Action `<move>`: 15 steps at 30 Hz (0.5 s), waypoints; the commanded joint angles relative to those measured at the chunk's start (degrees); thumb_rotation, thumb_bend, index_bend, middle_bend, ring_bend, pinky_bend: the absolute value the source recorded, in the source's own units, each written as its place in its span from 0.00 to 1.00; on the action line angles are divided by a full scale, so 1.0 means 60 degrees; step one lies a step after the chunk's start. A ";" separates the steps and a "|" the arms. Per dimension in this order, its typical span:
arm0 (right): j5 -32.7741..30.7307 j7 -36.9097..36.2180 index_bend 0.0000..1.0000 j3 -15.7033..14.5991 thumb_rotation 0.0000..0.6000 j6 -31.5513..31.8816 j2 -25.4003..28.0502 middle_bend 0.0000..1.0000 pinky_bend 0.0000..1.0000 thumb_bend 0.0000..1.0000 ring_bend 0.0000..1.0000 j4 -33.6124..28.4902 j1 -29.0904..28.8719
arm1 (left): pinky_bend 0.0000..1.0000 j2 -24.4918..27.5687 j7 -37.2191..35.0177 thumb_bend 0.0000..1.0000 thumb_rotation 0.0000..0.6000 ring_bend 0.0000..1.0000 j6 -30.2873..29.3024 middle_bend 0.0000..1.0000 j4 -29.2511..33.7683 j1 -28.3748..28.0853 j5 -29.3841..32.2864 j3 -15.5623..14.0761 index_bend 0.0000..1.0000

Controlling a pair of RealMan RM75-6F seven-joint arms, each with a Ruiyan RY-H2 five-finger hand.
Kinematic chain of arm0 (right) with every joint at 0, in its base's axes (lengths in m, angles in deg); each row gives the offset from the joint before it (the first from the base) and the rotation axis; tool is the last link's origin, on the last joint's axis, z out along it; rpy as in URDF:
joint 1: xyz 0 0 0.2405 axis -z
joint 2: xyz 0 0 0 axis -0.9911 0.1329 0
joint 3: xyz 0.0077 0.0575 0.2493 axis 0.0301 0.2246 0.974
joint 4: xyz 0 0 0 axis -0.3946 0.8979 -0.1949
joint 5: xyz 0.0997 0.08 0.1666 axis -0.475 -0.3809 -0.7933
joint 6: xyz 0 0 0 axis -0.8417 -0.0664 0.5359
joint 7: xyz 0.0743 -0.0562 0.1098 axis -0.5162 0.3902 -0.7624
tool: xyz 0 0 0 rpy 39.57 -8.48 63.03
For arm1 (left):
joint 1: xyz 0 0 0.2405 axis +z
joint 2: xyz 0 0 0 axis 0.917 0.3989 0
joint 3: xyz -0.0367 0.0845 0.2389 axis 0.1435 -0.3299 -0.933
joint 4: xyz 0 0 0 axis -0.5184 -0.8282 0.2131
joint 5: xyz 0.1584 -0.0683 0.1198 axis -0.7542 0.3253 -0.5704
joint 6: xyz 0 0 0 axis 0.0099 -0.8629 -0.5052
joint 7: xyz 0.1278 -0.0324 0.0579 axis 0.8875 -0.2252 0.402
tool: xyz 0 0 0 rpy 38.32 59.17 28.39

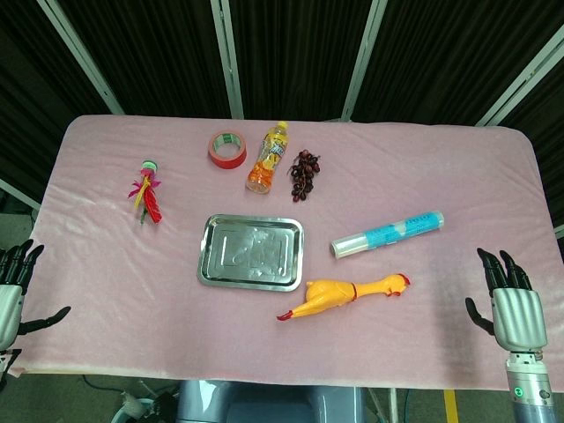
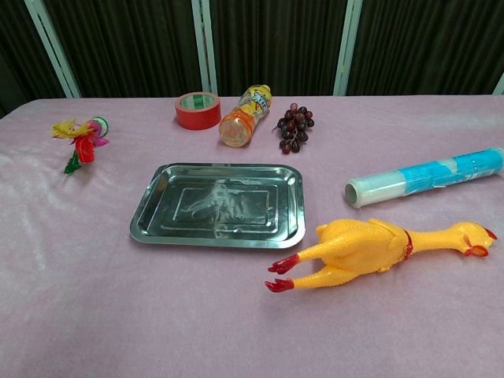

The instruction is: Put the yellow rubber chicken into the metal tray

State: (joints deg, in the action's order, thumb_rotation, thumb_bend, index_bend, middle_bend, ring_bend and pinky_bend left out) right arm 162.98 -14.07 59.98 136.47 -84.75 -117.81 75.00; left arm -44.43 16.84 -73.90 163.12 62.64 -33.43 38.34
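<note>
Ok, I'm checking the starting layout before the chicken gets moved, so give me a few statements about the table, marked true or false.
1. The rubber chicken already lies inside the metal tray. False: it lies on the cloth beside the tray, on the robot's right.
2. The tray holds nothing. True.
3. The right hand grips the chicken. False: it holds nothing, fingers apart, at the table's edge.
4. The orange bottle lies on its side between the red tape roll and the grapes. True.
5. The blue-and-clear roll lies on the far side of the chicken. True.
6. The left hand rests on the tray. False: it is at the table's left edge, holding nothing.
</note>
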 commanded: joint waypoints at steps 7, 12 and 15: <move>0.0155 -0.0168 0.04 -0.0039 1.00 -0.0338 0.0234 0.15 0.18 0.35 0.07 -0.0250 0.0005 | 0.00 -0.0028 0.0210 0.00 1.00 0.00 -0.0009 0.00 0.0044 -0.0029 -0.0095 -0.0009 0.00; 0.0215 -0.0230 0.04 -0.0005 1.00 -0.0436 0.0318 0.15 0.18 0.35 0.07 -0.0292 0.0026 | 0.00 -0.0051 0.0276 0.00 1.00 0.00 0.0015 0.00 0.0065 -0.0030 -0.0120 -0.0036 0.00; 0.0243 -0.0302 0.04 0.0040 1.00 -0.0450 0.0335 0.15 0.19 0.35 0.07 -0.0286 0.0071 | 0.00 -0.0031 0.0324 0.00 1.00 0.00 0.0049 0.00 0.0115 -0.0056 -0.0121 -0.0024 0.00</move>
State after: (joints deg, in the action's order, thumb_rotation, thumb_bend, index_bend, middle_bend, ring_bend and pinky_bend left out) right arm 164.40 -15.84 60.18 133.79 -82.76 -119.54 75.38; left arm -44.64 18.77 -73.63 163.79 62.33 -34.16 38.17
